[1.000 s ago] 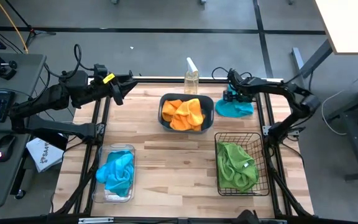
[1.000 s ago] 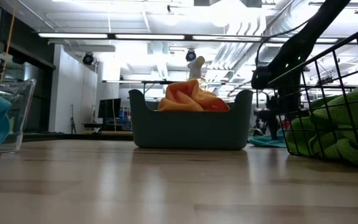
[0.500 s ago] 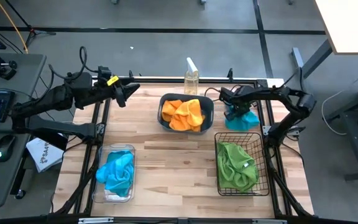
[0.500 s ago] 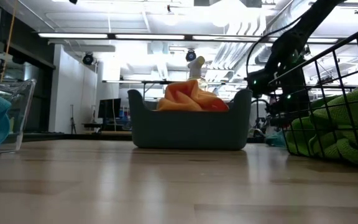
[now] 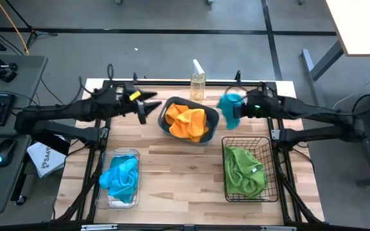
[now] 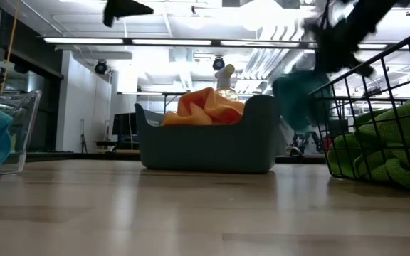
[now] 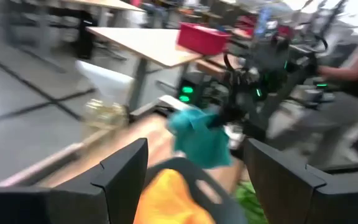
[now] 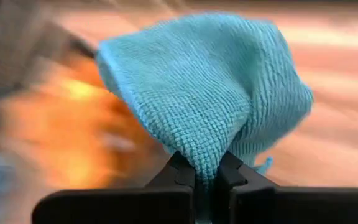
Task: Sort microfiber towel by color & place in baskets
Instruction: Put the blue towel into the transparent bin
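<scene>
Bright, even ceiling strip lights (image 6: 191,41) flood the room, glaring white in the low view. Both wrist views smear with motion blur; only the blue towel (image 8: 210,93) stays sharp. Bench (image 5: 178,167) shadows are faint.

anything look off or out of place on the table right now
The teal tub of orange towels sits skewed to the table edges, with the left gripper well above its rim. The right gripper holds a blue towel aloft.

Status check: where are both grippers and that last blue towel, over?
Right gripper shut on blue towel, lifted beside teal tub. Left gripper open at tub's other side. Clear bin holds blue.
</scene>
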